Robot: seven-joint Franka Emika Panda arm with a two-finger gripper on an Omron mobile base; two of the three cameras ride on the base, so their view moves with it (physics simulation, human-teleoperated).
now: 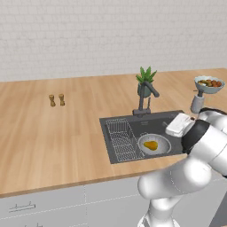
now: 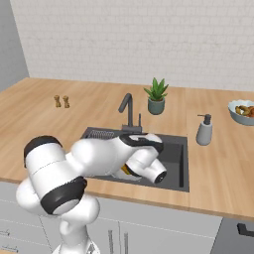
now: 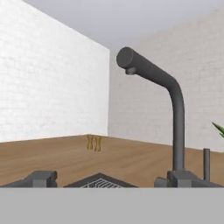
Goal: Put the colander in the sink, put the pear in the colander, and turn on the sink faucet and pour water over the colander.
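The silver colander [image 1: 162, 140] sits near the middle of the dark sink [image 1: 153, 119], with the yellow-green pear [image 1: 150, 145] inside it. The slim grey sink faucet [image 1: 143, 98] stands at the basin's back edge, its spout angled to the right. In the hand view the sink faucet [image 3: 176, 113] rises close ahead and to the right, its spout reaching toward the camera. My gripper [image 3: 111, 180] is open wide with nothing between its fingertips [image 3: 41, 178]. The white hand [image 1: 179, 125] hovers over the sink's right side, beside the colander and apart from the faucet. No water shows at the spout.
A wire rack [image 1: 121, 138] fills the sink's left part. Behind the faucet stands a potted plant [image 1: 145, 82]. A soap dispenser [image 2: 204, 130] and a fruit bowl [image 1: 209, 84] are at the right. Two small shakers [image 1: 56, 100] stand far left on the wooden counter [image 1: 53, 137].
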